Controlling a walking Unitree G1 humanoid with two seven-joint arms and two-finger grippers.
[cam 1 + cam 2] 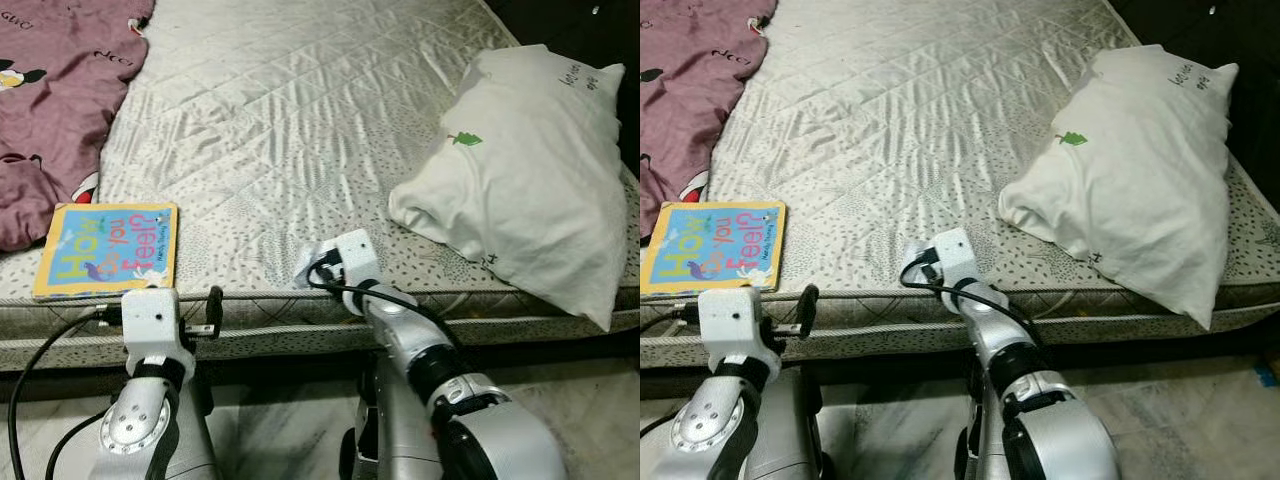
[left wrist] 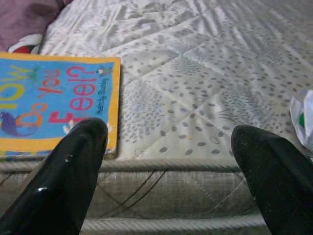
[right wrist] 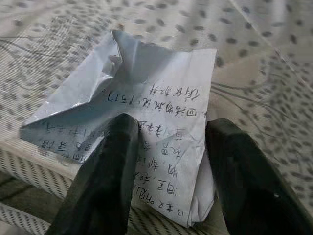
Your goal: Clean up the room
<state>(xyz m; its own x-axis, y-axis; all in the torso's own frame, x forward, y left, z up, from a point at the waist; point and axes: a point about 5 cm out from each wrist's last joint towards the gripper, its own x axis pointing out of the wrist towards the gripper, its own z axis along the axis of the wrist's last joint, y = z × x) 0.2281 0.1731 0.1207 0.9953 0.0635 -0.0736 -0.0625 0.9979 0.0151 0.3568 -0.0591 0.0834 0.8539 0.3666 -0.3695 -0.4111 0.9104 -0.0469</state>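
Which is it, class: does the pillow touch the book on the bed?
Apart. The left eye view shows bare mattress between the pillow and the book.

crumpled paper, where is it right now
The crumpled paper lies at the mattress's front edge, under the right gripper, between the book and the pillow.

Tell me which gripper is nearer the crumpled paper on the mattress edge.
Right. The right gripper is at the crumpled paper, fingers open astride it. The left gripper hovers off to the side, near the book.
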